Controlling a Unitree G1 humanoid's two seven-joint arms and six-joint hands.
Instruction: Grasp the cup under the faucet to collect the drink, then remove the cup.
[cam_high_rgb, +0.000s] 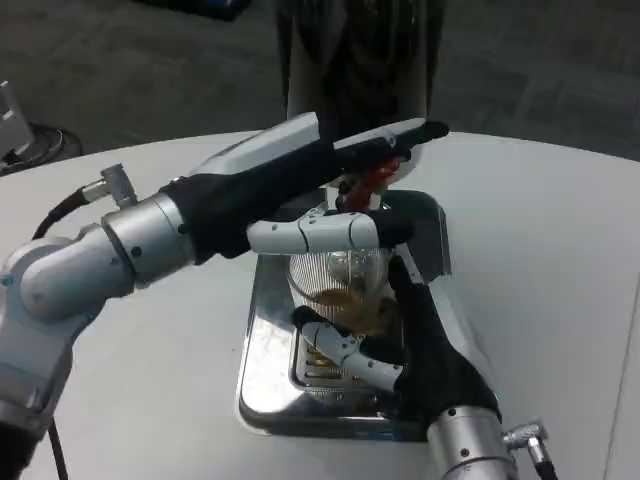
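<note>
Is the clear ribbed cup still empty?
No. Amber drink shows at the bottom of the clear ribbed cup, which the right hand grips.

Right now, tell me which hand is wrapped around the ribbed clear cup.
The right hand grips the ribbed clear cup over the steel drip tray; the left hand reaches the red tap lever above.

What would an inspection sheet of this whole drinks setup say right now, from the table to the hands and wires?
Surface: white table, bare where visible.
Job's things: ribbed clear cup with brown drink in the bottom, held above a shiny metal drip tray; red faucet lever above it; dark dispenser behind.
Clutter: nothing seen.
Hands: left hand reaches over the cup to the lever; right hand holds the cup.
Cables: black cable at the left forearm; connector at the right wrist.
Surroundings: dark grey floor.
</note>
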